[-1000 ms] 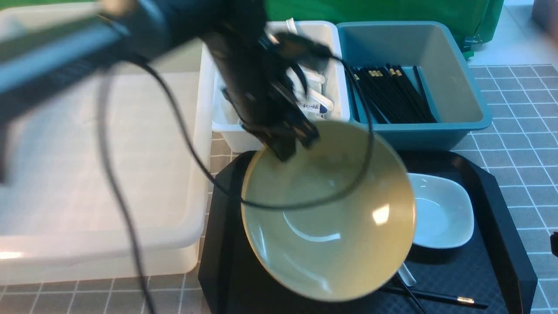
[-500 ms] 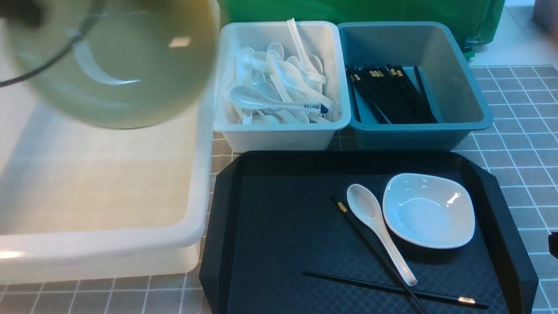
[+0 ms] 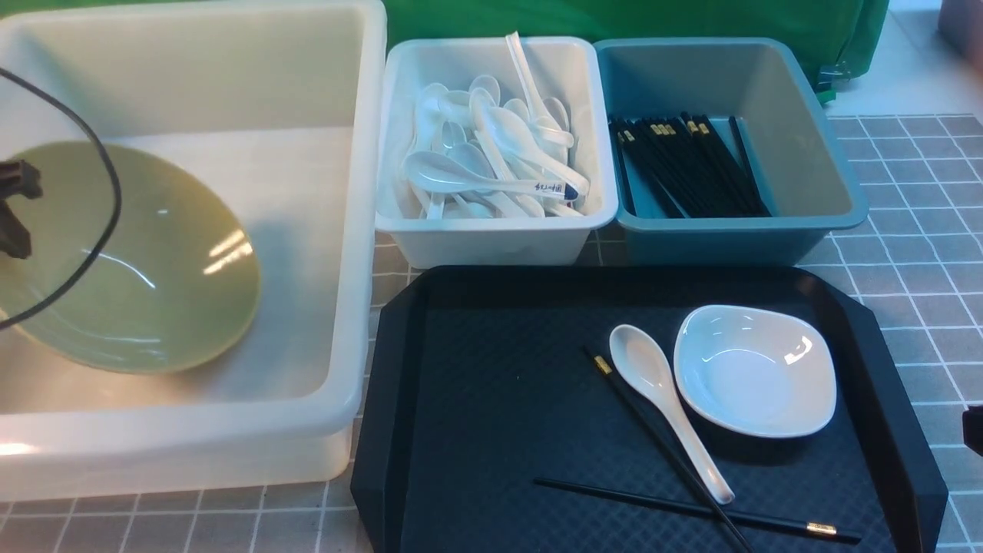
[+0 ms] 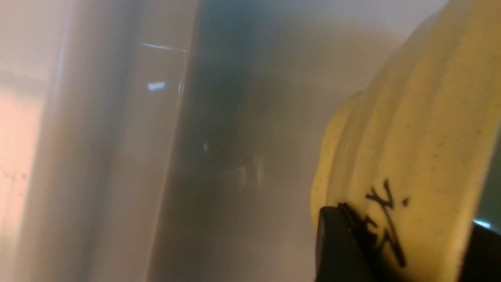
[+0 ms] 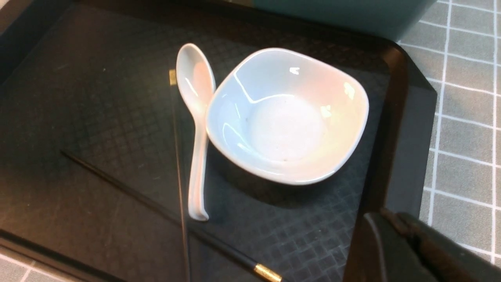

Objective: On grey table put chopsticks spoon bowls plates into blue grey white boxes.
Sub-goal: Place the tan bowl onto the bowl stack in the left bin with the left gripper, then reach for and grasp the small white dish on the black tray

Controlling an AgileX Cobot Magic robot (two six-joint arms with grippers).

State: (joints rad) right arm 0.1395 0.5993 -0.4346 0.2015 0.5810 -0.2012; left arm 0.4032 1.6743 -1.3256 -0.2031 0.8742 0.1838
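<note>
While the green bowl (image 3: pixel 146 261) sits tilted inside the large white box (image 3: pixel 353 230), its rim seems to lie between the fingers of the left gripper (image 3: pixel 14 209); whether they clamp it or stand apart cannot be told in the blurred wrist view. Should they part with the bowl this tilted, it may drop and crack against the wall beside the gripper. The right gripper (image 5: pixel 395 239), jaws together and empty, hangs near the white dish (image 5: pixel 287 115)

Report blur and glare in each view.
Front view: sharp, with glare streaks inside the olive-green round bowl. Left wrist view: hazy and soft, that bowl's underside out of focus. Right wrist view: crisp, small highlights on the white square ceramic dish.
</note>
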